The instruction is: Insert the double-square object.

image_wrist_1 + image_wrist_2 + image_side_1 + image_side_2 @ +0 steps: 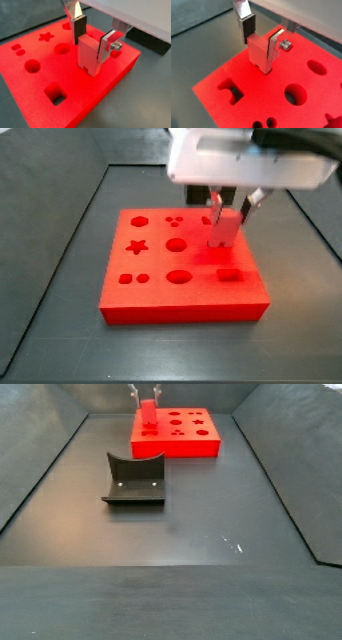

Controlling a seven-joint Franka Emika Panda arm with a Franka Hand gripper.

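Observation:
The double-square object (88, 59) is a slim red-pink bar, upright between my fingers, and it shows in both wrist views (260, 54). Its two-pronged lower end is at or just above the top of the big red board (100, 95), near the board's edge. My gripper (91, 50) is shut on the bar's upper part, one dark pad and one silver plate against its sides. In a side view the gripper (230, 208) hangs over the board's far right part with the bar (223, 233) under it. A pair of small holes, one square and one round, lies at the board's other side.
The board (181, 298) has several shape-cut holes: star (136, 247), round (175, 245), square (230, 275). The dark fixture (134, 481) stands on the grey floor in front of the board (174, 446). Sloped dark walls enclose the floor.

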